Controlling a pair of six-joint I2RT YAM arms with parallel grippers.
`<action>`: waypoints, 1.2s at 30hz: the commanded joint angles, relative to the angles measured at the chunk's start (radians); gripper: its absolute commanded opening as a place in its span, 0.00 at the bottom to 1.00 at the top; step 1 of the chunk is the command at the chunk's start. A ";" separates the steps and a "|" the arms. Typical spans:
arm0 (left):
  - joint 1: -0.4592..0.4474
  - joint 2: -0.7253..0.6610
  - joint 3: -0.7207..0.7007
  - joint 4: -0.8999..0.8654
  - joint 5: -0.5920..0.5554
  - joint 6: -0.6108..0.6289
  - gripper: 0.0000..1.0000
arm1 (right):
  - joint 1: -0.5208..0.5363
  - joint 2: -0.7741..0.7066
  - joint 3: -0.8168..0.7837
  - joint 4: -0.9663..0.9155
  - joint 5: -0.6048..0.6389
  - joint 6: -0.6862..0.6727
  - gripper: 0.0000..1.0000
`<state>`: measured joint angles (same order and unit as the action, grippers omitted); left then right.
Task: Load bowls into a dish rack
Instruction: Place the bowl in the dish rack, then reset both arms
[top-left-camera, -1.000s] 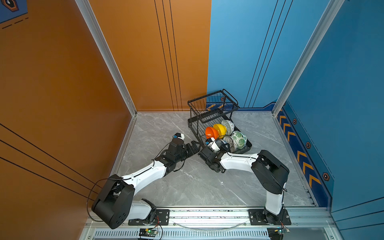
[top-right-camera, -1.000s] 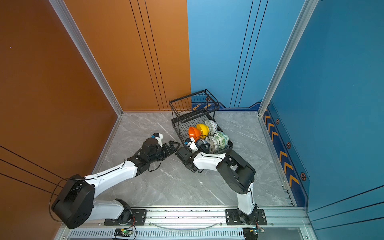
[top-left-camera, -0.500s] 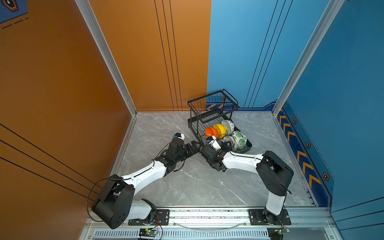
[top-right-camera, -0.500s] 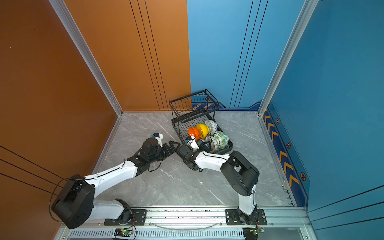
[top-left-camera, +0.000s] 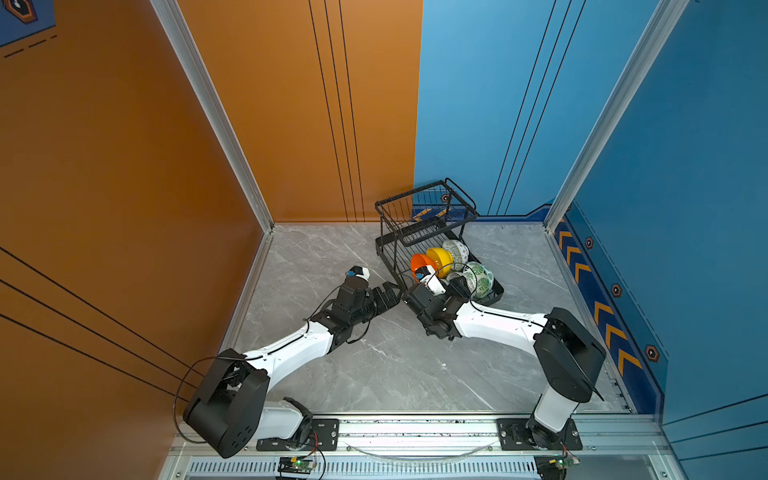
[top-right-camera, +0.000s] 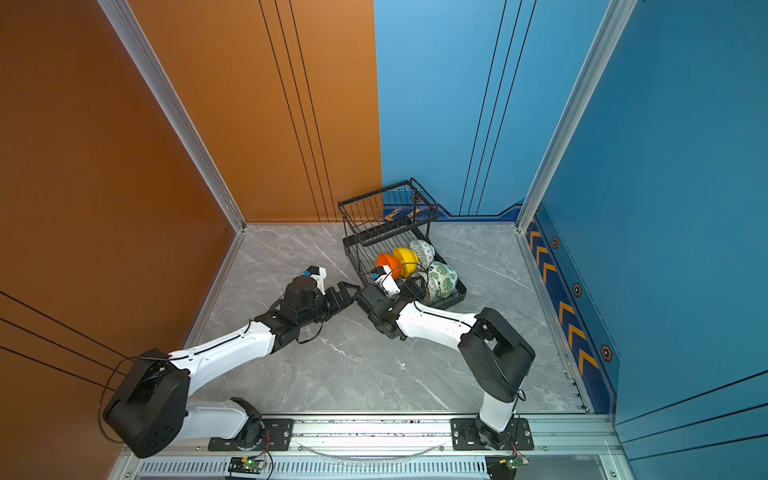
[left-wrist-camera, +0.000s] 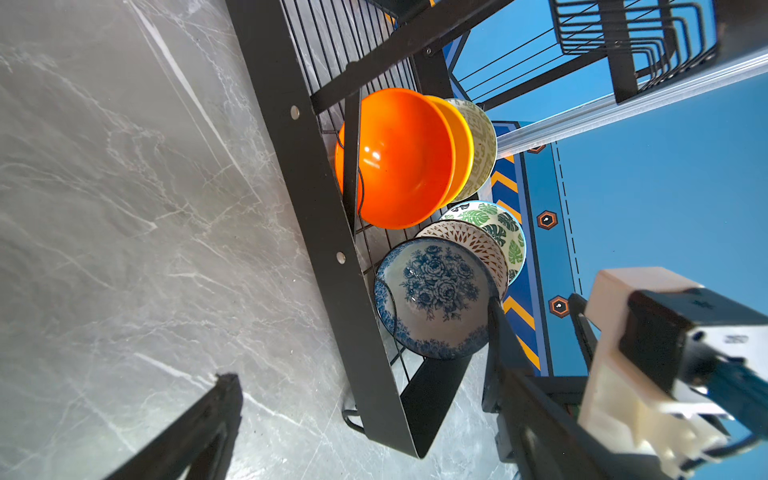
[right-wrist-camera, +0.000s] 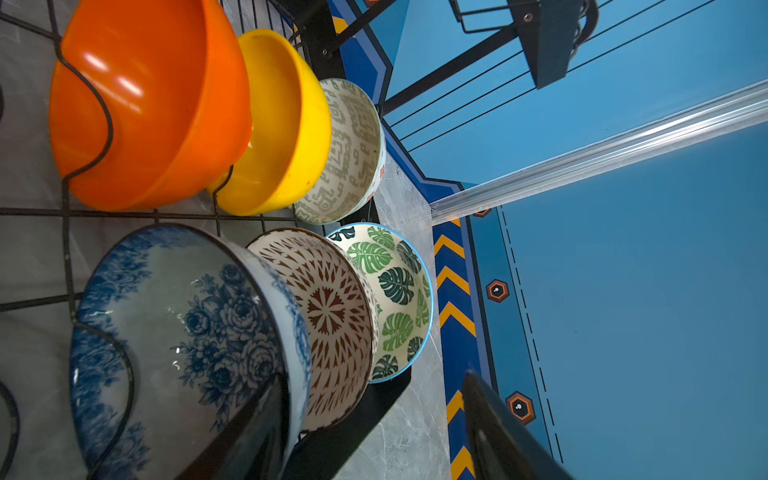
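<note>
All six bowls stand on edge in the lower tray of the black wire rack (left-wrist-camera: 320, 208), which sits on the grey marbled table (top-left-camera: 374, 374) toward the far wall, its raised basket (top-left-camera: 422, 232) at the far end. They form two rows of three, each bowl leaning into the next. One row is the orange bowl (right-wrist-camera: 137, 108), the yellow bowl (right-wrist-camera: 282, 120) and the grey-green patterned bowl (right-wrist-camera: 353, 153). Beside it are the blue floral bowl (right-wrist-camera: 187, 324), the brown lattice bowl (right-wrist-camera: 328, 307) and the green leaf bowl (right-wrist-camera: 395, 291). The right hand (right-wrist-camera: 374, 378) reaches in at the near end of the rack, by the blue floral bowl, with its jaws spread wide and nothing clamped between them. One of its fingers (right-wrist-camera: 249, 428) lies across that bowl's rim in the right wrist view, though I cannot tell whether it touches it. The other finger (right-wrist-camera: 498, 436) stands well clear, out past the rack's edge. The left hand (top-left-camera: 392, 291) hangs low over the table just beside the near corner of the rack, pointing at it. Its jaws are fully apart and empty, and it touches neither the rack nor any bowl. In both top views the two hands sit close together at that corner.
</note>
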<state>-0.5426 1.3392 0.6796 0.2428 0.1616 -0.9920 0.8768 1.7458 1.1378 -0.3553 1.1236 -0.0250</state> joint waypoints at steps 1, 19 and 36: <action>-0.008 -0.004 0.009 -0.007 0.001 0.015 0.98 | 0.002 -0.042 -0.003 0.007 0.001 -0.006 0.74; -0.001 -0.035 0.038 -0.079 -0.024 0.054 0.98 | -0.027 -0.222 -0.010 0.020 -0.102 0.016 0.99; 0.189 -0.201 0.205 -0.404 -0.678 0.601 0.98 | -0.721 -0.509 -0.068 -0.041 -0.488 0.458 1.00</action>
<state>-0.4065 1.1385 0.9020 -0.1207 -0.2813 -0.5613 0.2817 1.2629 1.1229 -0.3492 0.7628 0.2386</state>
